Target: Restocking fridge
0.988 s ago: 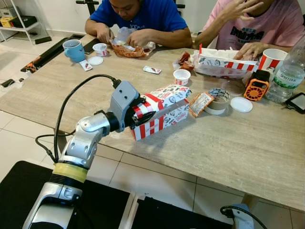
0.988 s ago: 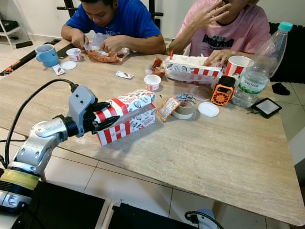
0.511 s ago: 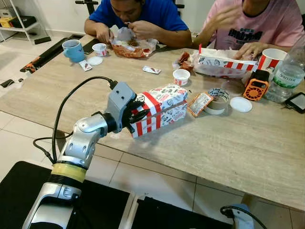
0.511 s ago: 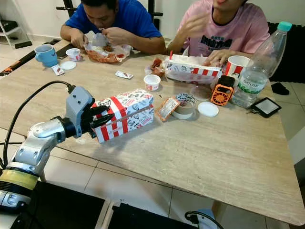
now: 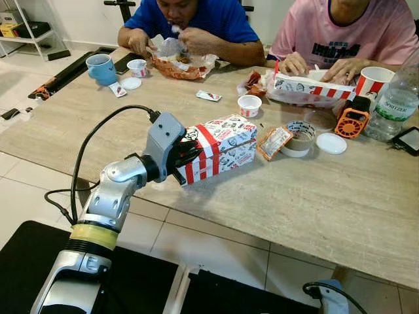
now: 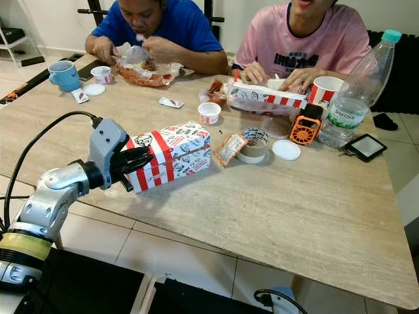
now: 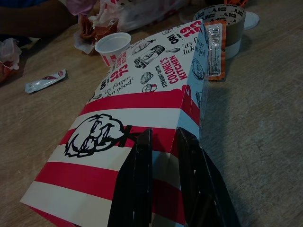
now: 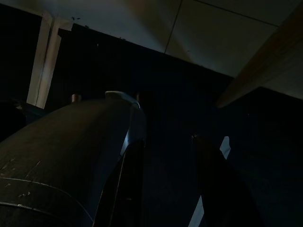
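Observation:
A red-and-white striped fried-chicken box (image 5: 219, 147) sits upright on the wooden table (image 5: 314, 196), close to the near edge. My left gripper (image 5: 185, 157) is at the box's near end. In the left wrist view its two black fingers (image 7: 142, 179) stand close together, at the striped end of the box (image 7: 142, 99). My right arm hangs idle below the table; the dark right wrist view shows its fingers (image 8: 132, 189) apart over a black floor mat.
Just beyond the box lie a sauce packet (image 5: 275, 142), a tape roll (image 5: 300, 137), a white lid (image 5: 331, 143) and a small cup (image 5: 249, 104). Farther right stand an orange device (image 5: 352, 118) and a water bottle (image 5: 395, 98). Two people eat at the far side.
My left gripper has stayed at the box's near end and its fingers have come closer together. The box's lid has dropped shut and the box lies flatter.

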Available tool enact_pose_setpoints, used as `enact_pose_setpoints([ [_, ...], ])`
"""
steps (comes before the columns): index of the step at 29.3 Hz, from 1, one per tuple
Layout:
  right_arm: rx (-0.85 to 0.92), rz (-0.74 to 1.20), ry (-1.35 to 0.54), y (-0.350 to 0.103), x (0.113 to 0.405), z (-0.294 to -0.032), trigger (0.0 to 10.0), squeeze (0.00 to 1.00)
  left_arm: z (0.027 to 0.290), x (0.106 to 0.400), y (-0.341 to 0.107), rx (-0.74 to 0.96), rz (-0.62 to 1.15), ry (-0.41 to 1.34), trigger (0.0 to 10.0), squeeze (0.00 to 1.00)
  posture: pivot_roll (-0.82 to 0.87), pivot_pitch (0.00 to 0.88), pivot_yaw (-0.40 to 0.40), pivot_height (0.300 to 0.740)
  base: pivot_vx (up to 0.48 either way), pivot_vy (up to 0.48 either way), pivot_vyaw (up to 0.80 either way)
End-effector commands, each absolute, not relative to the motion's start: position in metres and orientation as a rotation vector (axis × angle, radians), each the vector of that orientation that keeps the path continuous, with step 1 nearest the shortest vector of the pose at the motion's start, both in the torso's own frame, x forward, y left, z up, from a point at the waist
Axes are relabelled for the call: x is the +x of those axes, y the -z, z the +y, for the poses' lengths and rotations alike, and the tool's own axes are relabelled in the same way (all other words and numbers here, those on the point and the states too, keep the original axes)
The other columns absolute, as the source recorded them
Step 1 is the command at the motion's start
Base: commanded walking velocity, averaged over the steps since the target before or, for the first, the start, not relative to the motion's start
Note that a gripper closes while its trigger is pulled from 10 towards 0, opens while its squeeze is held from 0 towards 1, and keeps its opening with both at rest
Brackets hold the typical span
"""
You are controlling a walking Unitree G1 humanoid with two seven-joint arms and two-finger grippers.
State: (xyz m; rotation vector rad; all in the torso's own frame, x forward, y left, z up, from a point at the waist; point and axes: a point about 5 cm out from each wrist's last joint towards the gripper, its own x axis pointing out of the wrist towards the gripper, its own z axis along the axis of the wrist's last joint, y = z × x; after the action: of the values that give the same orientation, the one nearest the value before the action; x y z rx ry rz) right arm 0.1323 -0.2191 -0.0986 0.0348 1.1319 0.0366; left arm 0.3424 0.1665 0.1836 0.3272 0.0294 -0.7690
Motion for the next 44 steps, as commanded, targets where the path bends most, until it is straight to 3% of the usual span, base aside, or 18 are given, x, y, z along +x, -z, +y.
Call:
enact_pose_setpoints([
  [1,0.051,1.128,-0.020,0.099,0.132,-0.219,10.0,0.00,0.173,0.344,-0.188,0.311,0.017,0.745,10.0,0.00,-0.03,0.081,0.030,0.740,0.000,0.000,0.00],
  [7,0.053,1.126,-0.025,0.098,0.132,-0.220,10.0,0.00,0.179,0.343,-0.207,0.206,-0.065,0.745,10.0,0.00,-0.04,0.094,0.041,0.740,0.000,0.000,0.00],
  [8,0.055,1.126,-0.013,0.098,0.132,-0.222,10.0,0.00,0.180,0.342,-0.213,0.161,-0.095,0.753,10.0,0.06,-0.04,0.091,0.040,0.740,0.000,0.000,0.00],
  [9,0.055,1.128,-0.009,0.098,0.131,-0.223,10.0,0.00,0.180,0.340,-0.218,0.124,-0.122,0.765,10.0,0.35,-0.04,0.089,0.039,0.740,0.000,0.000,0.00],
  [10,0.055,1.128,-0.009,0.098,0.131,-0.223,10.0,0.00,0.180,0.340,-0.218,0.124,-0.122,0.765,10.0,0.35,-0.04,0.089,0.039,0.740,0.000,0.000,0.00],
  [11,0.055,1.131,-0.005,0.098,0.130,-0.224,10.0,0.00,0.180,0.339,-0.222,0.099,-0.140,0.777,10.0,0.71,-0.04,0.089,0.039,0.740,0.000,0.000,0.00],
  [12,0.055,1.131,-0.005,0.098,0.130,-0.224,10.0,0.00,0.180,0.339,-0.222,0.099,-0.140,0.777,10.0,0.71,-0.04,0.089,0.039,0.740,0.000,0.000,0.00],
  [13,0.056,1.133,-0.005,0.099,0.129,-0.224,10.0,0.00,0.179,0.337,-0.223,0.085,-0.149,0.785,10.0,1.00,-0.04,0.094,0.035,0.740,0.000,0.000,0.00],
  [26,0.061,1.136,-0.004,0.099,0.128,-0.224,10.0,0.00,0.189,0.325,-0.239,0.002,-0.226,0.837,10.0,1.00,-0.03,0.093,0.029,0.740,0.000,0.000,0.00],
  [32,0.069,1.134,0.012,0.098,0.128,-0.227,10.0,0.00,0.194,0.317,-0.238,0.042,-0.206,0.877,10.0,1.00,-0.03,0.117,0.025,0.740,0.000,0.000,0.00],
  [33,0.072,1.133,0.013,0.098,0.128,-0.228,10.0,0.00,0.196,0.315,-0.235,0.084,-0.180,0.892,10.0,0.00,-0.03,0.118,0.032,0.740,0.000,0.000,0.00],
  [39,0.067,1.132,0.036,0.097,0.127,-0.235,10.0,0.00,0.203,0.321,-0.223,0.090,-0.148,0.812,10.0,0.00,-0.03,0.122,0.036,0.740,0.000,0.000,0.00],
  [44,0.066,1.136,0.025,0.098,0.125,-0.232,10.0,0.00,0.216,0.321,-0.220,-0.035,-0.202,0.692,10.0,0.00,-0.03,0.123,0.030,0.740,0.000,0.000,0.00],
])
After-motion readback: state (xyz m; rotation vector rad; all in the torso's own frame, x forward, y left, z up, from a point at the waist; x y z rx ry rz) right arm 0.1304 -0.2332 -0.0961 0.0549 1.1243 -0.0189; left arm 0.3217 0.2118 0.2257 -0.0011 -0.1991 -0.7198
